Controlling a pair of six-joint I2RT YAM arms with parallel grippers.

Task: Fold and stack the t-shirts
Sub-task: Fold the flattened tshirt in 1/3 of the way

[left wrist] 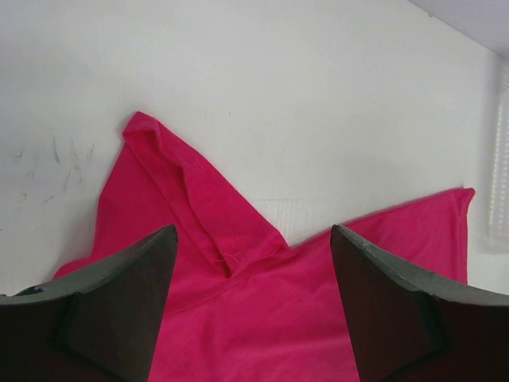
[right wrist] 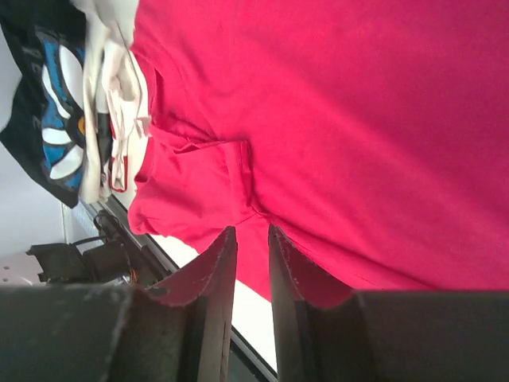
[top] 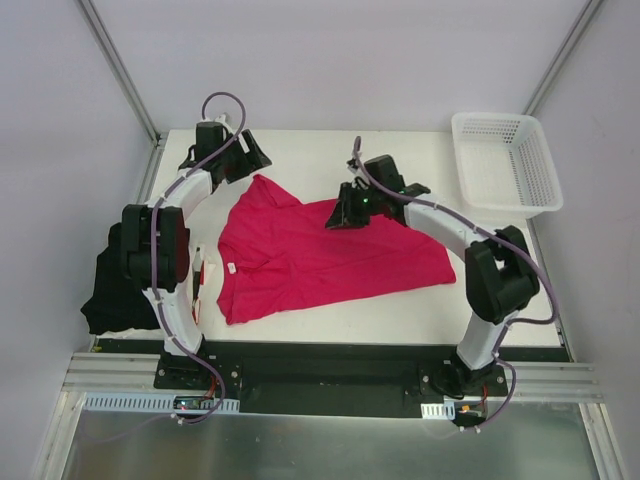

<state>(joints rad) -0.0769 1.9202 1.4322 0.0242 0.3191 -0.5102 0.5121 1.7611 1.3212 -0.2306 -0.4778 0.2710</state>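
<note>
Now draw your spread left gripper [left wrist: 253,231] away from the pink t-shirt [top: 320,260]'s sleeve [left wrist: 183,191]; right gripper [right wrist: 251,231] narrowed, hold unclear.

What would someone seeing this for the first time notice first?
A crimson-pink t-shirt sprawled across the middle of the white table grabs the eye first. The left gripper hangs open above one sleeve, the right gripper at the shirt's far edge. A dark pile of other tees sits at the table's left edge.
</note>
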